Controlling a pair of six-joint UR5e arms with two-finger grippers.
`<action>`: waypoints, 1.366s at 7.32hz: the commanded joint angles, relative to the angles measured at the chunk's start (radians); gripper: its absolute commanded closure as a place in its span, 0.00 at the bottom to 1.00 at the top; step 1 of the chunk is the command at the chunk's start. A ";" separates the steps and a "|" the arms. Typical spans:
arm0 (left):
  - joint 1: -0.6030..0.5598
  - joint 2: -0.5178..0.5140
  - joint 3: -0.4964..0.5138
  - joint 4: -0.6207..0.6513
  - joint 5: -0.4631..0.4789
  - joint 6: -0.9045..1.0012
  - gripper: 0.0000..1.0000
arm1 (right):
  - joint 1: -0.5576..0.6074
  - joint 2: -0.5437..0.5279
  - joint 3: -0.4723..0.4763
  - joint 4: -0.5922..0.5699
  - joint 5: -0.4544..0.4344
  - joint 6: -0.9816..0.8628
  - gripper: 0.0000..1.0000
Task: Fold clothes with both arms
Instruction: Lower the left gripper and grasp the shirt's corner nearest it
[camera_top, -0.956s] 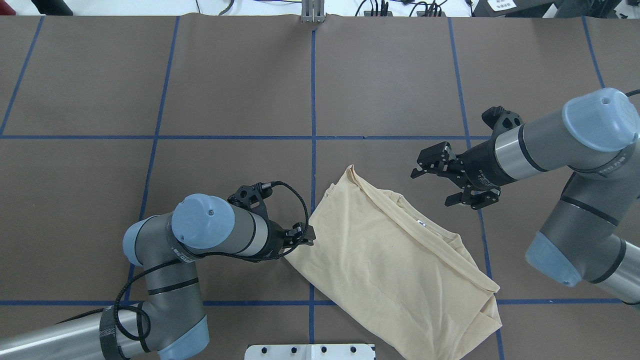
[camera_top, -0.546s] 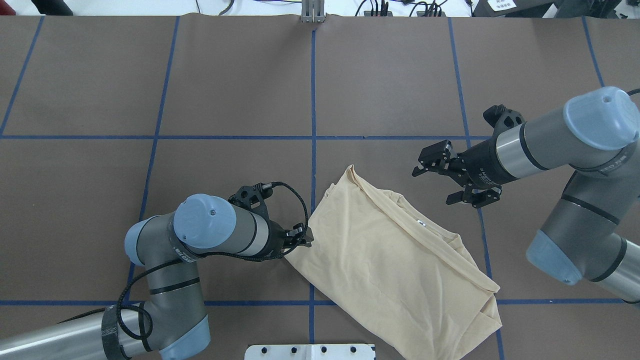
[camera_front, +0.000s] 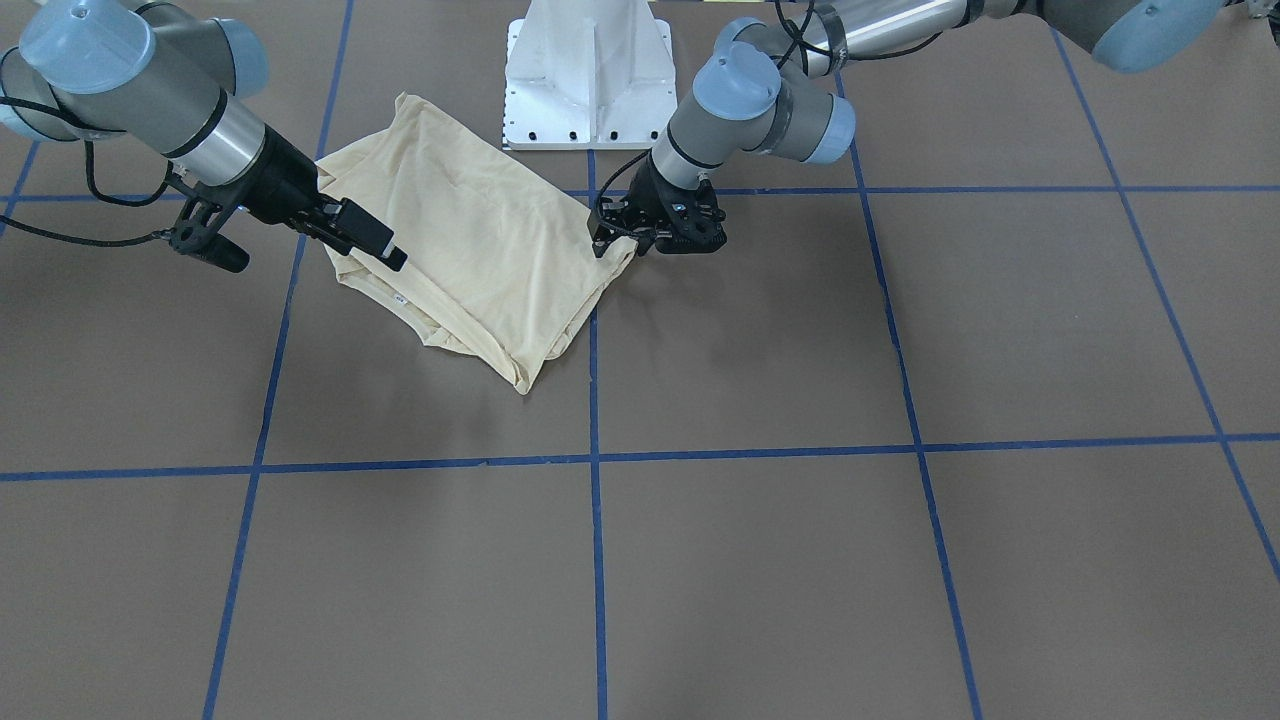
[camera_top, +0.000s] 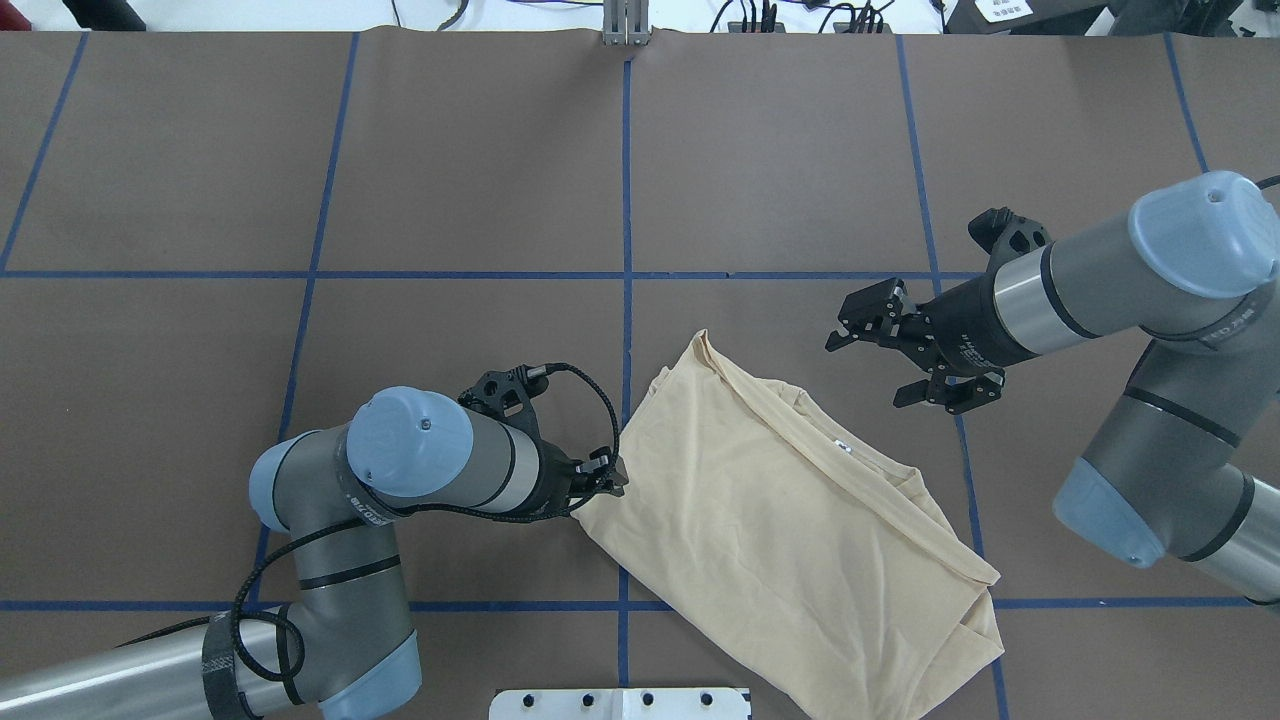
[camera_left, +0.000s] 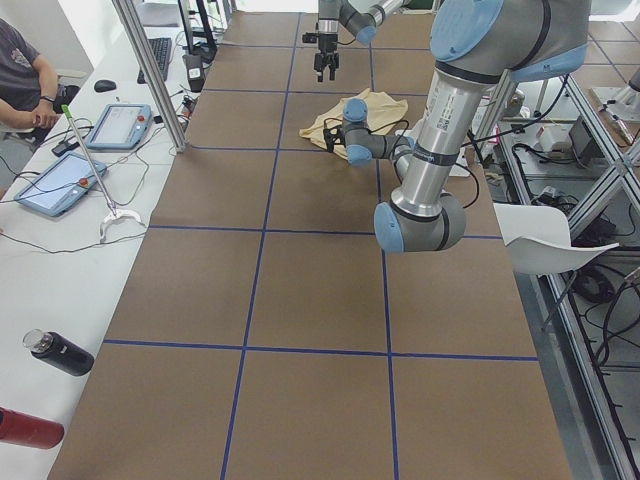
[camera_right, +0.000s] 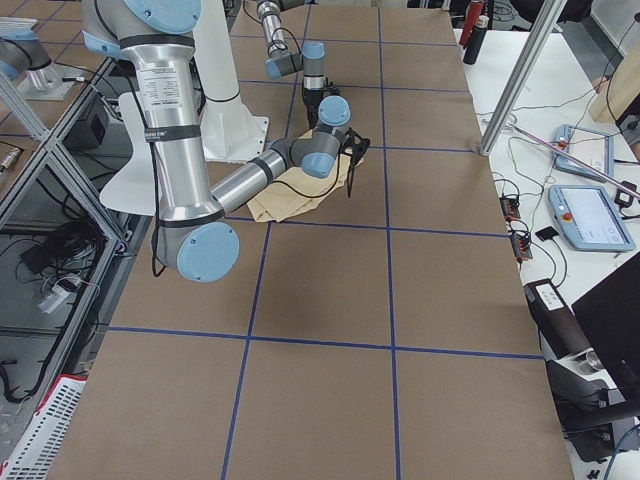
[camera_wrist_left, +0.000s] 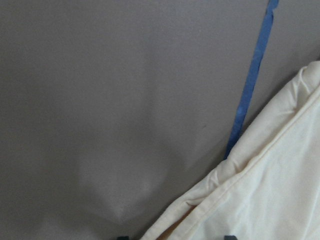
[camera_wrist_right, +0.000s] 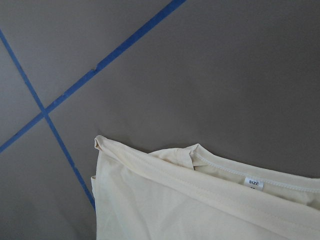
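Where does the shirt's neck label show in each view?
Front-facing: neck label, upper left.
Overhead: right of centre.
Exterior left: too small to tell.
Exterior right: too small to tell.
Left wrist: not in it.
Right wrist: lower right.
Shared landmark: the cream T-shirt.

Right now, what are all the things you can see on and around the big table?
T-shirt: one, cream-yellow, lying partly folded on the table.
neck label: one, white, at the T-shirt's collar.
table: one, brown, under everything.
tape lines: several, blue, crossing the table in a grid.
pedestal base: one, white, at the robot's edge of the table.
person: one, grey top, sitting at the side desk.
tablets: two, blue-edged, on the side desk.
black bottle: one, on the side desk.
red bottle: one, beside the black bottle.
left arm: one, grey with light blue caps.
right arm: one, the same colours.
left gripper: one, black, at the T-shirt's edge.
right gripper: one, black, open, near the collar.
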 joint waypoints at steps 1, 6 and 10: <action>0.000 0.000 0.003 0.000 0.000 0.001 0.29 | 0.001 0.000 -0.006 0.000 0.000 0.000 0.00; 0.005 -0.008 -0.003 0.003 0.001 -0.002 1.00 | 0.005 -0.002 -0.011 -0.001 0.000 -0.002 0.00; -0.006 -0.011 -0.035 0.060 0.003 -0.003 1.00 | 0.007 -0.005 -0.017 0.000 -0.001 -0.008 0.00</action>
